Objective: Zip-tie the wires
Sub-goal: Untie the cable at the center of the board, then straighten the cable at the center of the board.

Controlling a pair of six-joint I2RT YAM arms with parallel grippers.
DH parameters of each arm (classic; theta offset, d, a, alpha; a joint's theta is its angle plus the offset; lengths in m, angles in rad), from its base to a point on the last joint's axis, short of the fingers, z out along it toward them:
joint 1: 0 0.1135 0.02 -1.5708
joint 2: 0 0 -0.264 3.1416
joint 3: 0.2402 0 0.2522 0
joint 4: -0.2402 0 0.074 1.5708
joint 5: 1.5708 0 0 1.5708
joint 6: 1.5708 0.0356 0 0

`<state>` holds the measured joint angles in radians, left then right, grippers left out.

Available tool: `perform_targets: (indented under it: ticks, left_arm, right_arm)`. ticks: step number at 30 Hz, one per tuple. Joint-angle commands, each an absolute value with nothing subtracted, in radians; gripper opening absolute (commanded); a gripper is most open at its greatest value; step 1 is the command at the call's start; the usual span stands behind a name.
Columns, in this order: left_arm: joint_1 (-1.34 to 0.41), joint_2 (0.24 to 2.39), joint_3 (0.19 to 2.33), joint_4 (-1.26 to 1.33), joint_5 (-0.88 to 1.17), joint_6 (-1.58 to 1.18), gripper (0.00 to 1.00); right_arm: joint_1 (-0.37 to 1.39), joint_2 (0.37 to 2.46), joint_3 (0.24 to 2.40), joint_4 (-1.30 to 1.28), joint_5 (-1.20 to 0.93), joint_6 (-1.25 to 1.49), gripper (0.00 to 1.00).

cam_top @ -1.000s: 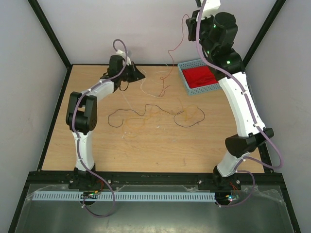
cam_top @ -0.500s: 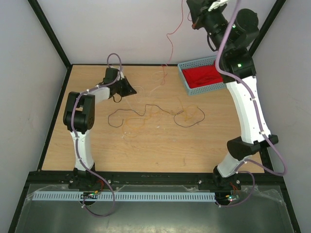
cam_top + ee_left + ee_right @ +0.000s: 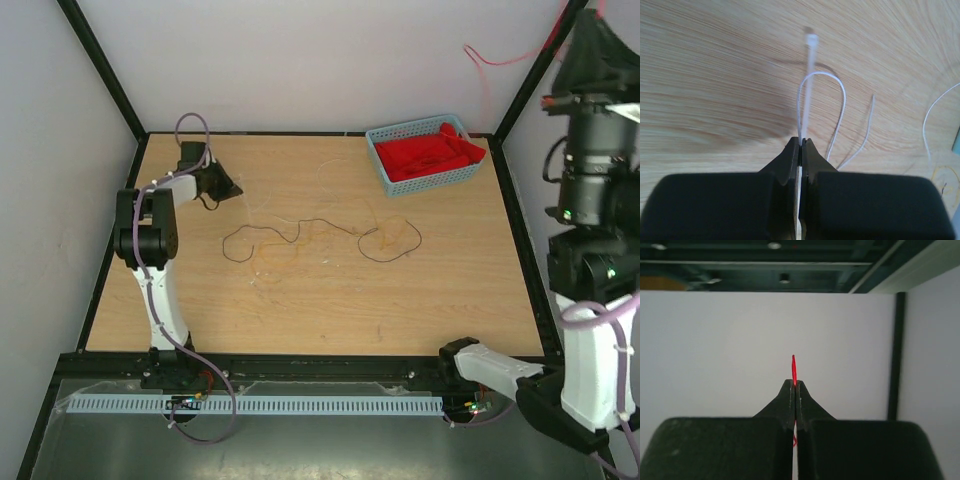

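The wires (image 3: 300, 238) lie loosely curled mid-table: a dark brown strand with orange and pale ones. My left gripper (image 3: 226, 187) is low over the table's far left. In the left wrist view it (image 3: 801, 142) is shut on a white zip tie (image 3: 809, 75), with a thin white strand (image 3: 840, 100) looping beside it. My right gripper (image 3: 585, 35) is raised high at the far right. It (image 3: 794, 384) is shut on a red wire (image 3: 794, 365), whose free end (image 3: 485, 58) trails left in the air.
A blue basket (image 3: 385, 168) holding red material stands at the table's back right. Black frame posts (image 3: 535, 70) rise at the back corners. The right arm's base link (image 3: 490, 365) lies along the near edge.
My right arm has swung right and up, lifting the red wire clear of the table. My left gripper has slid left along the back of the table with the zip tie.
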<state>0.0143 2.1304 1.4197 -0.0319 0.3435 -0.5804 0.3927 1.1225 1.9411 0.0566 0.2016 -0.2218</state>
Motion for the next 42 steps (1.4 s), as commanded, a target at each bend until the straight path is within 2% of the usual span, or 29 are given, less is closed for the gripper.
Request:
perform_targets:
  ticks: [1,11,15,16,17,19,22,30,37,42]
  left_arm:
    - [0.068,2.167,1.489,-0.095,0.329,-0.575,0.00]
    - [0.058,2.170,1.536,-0.095,0.469,-0.513,0.00]
    - [0.066,2.182,1.544,-0.102,0.442,-0.500,0.12]
    - [0.071,2.186,1.556,-0.110,0.453,-0.490,0.17]
    - [0.075,2.183,1.567,-0.121,0.466,-0.477,0.30]
    - [0.081,2.156,1.571,-0.122,0.512,-0.432,0.63]
    - [0.084,2.076,1.538,-0.093,0.590,-0.373,0.97]
    - [0.107,1.740,1.374,-0.057,0.674,-0.308,0.99]
    - [0.107,1.362,1.115,0.151,0.718,-0.415,0.99]
    - [0.083,1.172,0.956,0.264,0.823,-0.508,0.99]
  right_arm:
    - [0.391,1.117,1.896,0.063,0.370,-0.341,0.00]
    - [0.390,1.216,1.900,-0.060,0.238,-0.266,0.00]
    - [0.391,1.208,1.870,-0.081,0.168,-0.181,0.00]
    - [0.390,1.205,1.870,-0.090,0.115,-0.151,0.00]
    - [0.390,1.204,1.874,-0.101,0.037,-0.117,0.00]
    - [0.390,1.200,1.876,-0.106,-0.119,-0.039,0.00]
    - [0.391,1.208,1.880,-0.090,-0.297,0.056,0.00]
    - [0.391,1.305,1.934,-0.024,-0.481,0.163,0.00]
    - [0.391,1.440,2.072,-0.050,-0.558,0.187,0.00]
    - [0.390,1.460,2.087,-0.038,-0.599,0.229,0.00]
